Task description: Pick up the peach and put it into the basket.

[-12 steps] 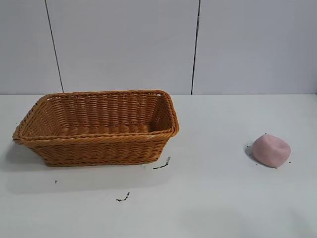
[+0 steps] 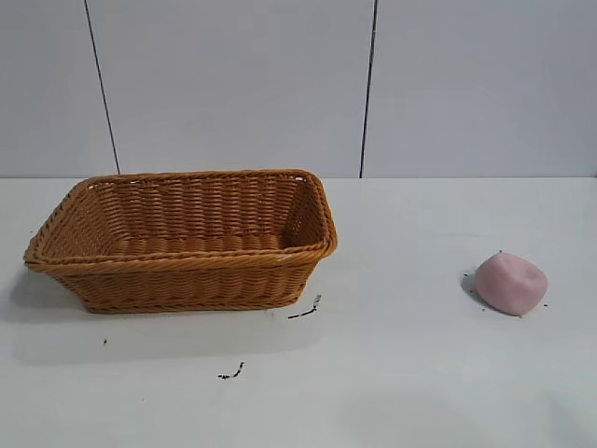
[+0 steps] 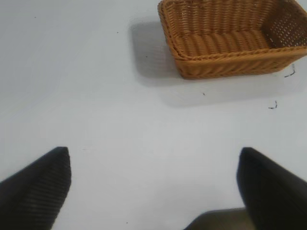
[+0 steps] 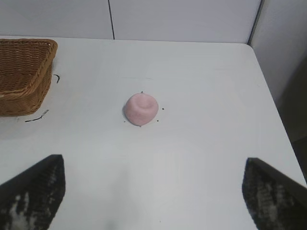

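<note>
The peach, a dull pink rounded lump, lies on the white table at the right; it also shows in the right wrist view. The orange-brown wicker basket stands at the left, empty inside, and shows in the left wrist view and at the edge of the right wrist view. My right gripper is open and empty, above bare table, well short of the peach. My left gripper is open and empty over bare table, away from the basket. Neither gripper shows in the exterior view.
A few small dark marks lie on the table in front of the basket. The table's far right edge and corner show in the right wrist view. Grey wall panels stand behind the table.
</note>
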`<state>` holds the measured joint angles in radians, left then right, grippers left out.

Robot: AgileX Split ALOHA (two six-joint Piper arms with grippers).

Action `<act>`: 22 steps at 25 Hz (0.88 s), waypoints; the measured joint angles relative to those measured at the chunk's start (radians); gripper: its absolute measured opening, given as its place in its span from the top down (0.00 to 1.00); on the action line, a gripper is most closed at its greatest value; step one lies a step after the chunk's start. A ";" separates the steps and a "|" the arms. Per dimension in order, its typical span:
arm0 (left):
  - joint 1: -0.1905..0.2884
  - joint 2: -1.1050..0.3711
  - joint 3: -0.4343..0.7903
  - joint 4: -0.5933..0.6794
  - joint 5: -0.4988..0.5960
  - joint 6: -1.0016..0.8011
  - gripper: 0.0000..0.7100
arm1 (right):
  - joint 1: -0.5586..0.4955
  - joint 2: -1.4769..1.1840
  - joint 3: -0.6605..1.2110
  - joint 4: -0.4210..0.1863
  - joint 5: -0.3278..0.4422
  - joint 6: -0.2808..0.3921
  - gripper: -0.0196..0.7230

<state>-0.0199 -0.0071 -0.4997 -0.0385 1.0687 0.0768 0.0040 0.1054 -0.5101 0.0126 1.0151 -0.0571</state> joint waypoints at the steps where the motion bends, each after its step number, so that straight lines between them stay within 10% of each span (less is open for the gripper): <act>1: 0.000 0.000 0.000 0.000 0.000 0.000 0.03 | 0.000 0.045 -0.013 0.000 0.000 0.000 0.05; 22: 0.000 0.000 0.000 0.000 0.000 0.000 0.03 | 0.018 1.461 -0.672 0.000 -0.062 -0.005 0.05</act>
<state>-0.0199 -0.0071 -0.4997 -0.0385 1.0687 0.0768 0.0220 1.5660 -1.1822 0.0124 0.9530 -0.0623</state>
